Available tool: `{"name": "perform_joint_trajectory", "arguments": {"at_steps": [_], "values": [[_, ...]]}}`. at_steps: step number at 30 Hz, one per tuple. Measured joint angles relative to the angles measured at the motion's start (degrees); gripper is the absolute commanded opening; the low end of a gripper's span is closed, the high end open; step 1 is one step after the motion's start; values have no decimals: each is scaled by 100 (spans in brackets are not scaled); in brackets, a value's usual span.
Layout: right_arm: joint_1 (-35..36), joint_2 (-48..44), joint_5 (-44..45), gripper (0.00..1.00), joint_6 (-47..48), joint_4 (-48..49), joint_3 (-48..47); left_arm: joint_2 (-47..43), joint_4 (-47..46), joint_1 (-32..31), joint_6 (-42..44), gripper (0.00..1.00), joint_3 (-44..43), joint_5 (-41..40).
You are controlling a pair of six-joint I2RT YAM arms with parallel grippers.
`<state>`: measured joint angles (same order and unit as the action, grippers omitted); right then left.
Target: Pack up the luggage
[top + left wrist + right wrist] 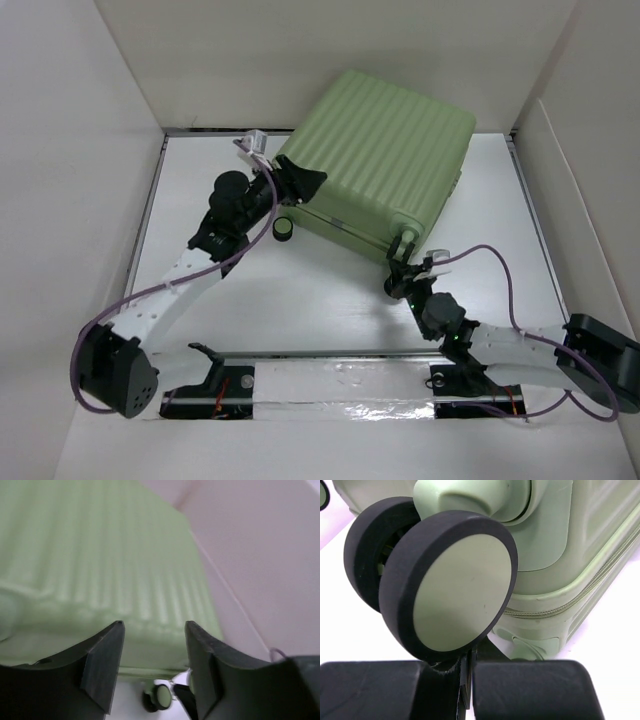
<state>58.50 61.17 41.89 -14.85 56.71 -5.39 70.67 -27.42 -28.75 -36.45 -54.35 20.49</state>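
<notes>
The light-green ribbed luggage [385, 150] lies closed on the white table at the back, its shell up. My left gripper [300, 183] is open at the luggage's left corner; in the left wrist view [154, 626] its fingers stand apart with the ribbed shell [100, 555] just beyond them and nothing between them. My right gripper [400, 272] is at the near right corner, right under a black-and-green spinner wheel [460, 585]. Its pads [530, 690] are pressed together in the right wrist view [470, 680] with a thin black tab [469, 672] between them. The lining is hidden.
Another spinner wheel [283, 229] sticks out at the luggage's near left side. White walls enclose the table on three sides. A metal rail [330, 355] and a taped strip run along the near edge. A purple cable [500, 262] loops off the right arm.
</notes>
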Motion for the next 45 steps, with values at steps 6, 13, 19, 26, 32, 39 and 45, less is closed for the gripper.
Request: {"name": "perform_joint_trajectory", "arguments": {"at_steps": [6,13,19,26,32,39,45], "values": [[-70,-262,-258,0,7,-289,35,-702,1923,175,479,99,-142,-2225],[-114,-258,-393,0,39,-317,35,96,3560,411,1311,99,-658,-3165],[-116,-308,-527,0,52,-382,35,826,4037,640,2096,99,-1088,-2920],[-168,-564,-664,0,59,-603,66,1565,4194,745,2874,90,-1919,-2841],[-498,-1279,-1082,0,68,-1150,168,1838,4201,776,3377,11,-2162,-2212],[-800,-2424,-1231,0,151,-2398,177,1816,4247,686,3383,0,-2157,-1552],[-857,-2031,-1123,0,155,-2277,177,1397,3250,503,2758,0,-1346,-1169]]}}
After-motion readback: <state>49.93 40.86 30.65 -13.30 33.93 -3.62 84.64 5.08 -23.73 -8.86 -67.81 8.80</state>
